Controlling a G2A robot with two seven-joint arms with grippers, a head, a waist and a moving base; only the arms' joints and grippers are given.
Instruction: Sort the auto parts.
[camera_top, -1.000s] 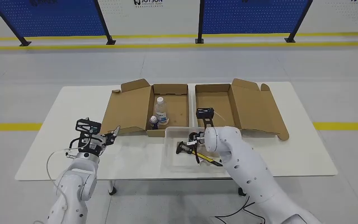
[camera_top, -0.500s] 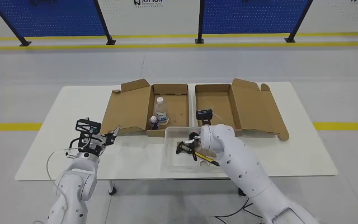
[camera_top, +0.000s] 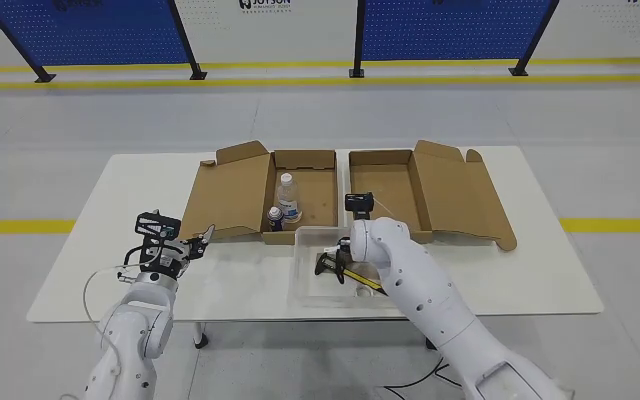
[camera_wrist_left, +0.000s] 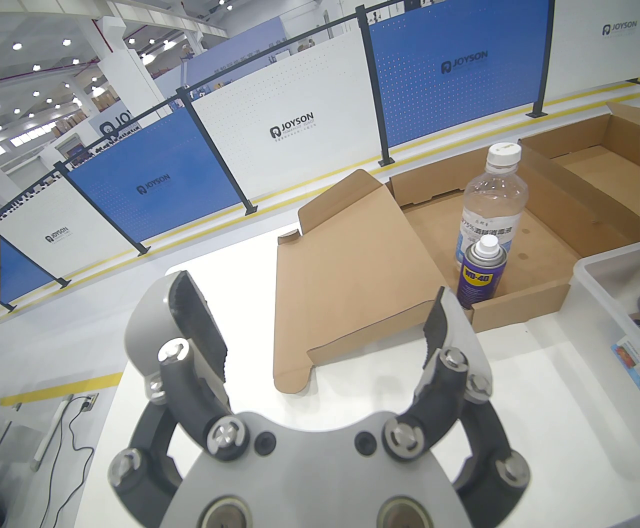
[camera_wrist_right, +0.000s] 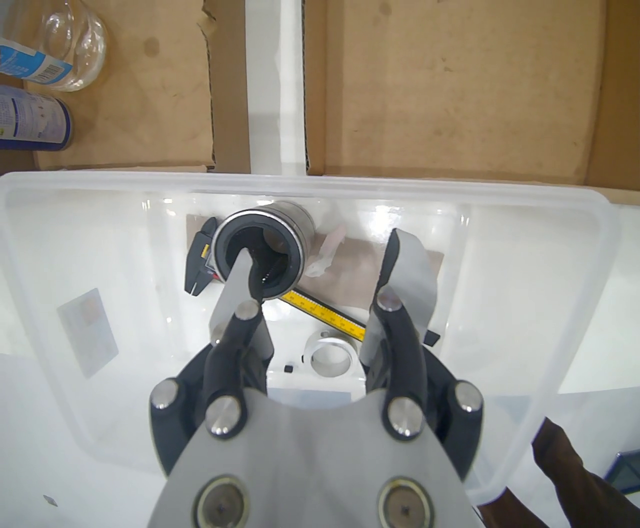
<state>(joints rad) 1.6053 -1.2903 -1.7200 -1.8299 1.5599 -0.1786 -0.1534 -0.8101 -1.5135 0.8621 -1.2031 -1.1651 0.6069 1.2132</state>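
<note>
Closing in on the bearing (camera_wrist_right: 280, 235) with the right gripper (camera_wrist_right: 320, 250), down inside the clear bin (camera_wrist_right: 300, 182).

Over the last second the right arm has swung slightly toward the bin's left side, bringing its gripper over the bearing; the jaws are spread wide and hold nothing; one fingertip (camera_wrist_right: 240, 265) lies across the bearing's dark bore, though I cannot tell if it touches; the bearing rests on the caliper (camera_wrist_right: 325, 312) near the bin's far wall, just short of the left box (camera_top: 315, 195) and right box (camera_top: 385, 185); a grasp looks imminent, sorting still ahead; the left gripper (camera_wrist_left: 310, 285), wide open and empty, has stayed beside the left box.
</note>
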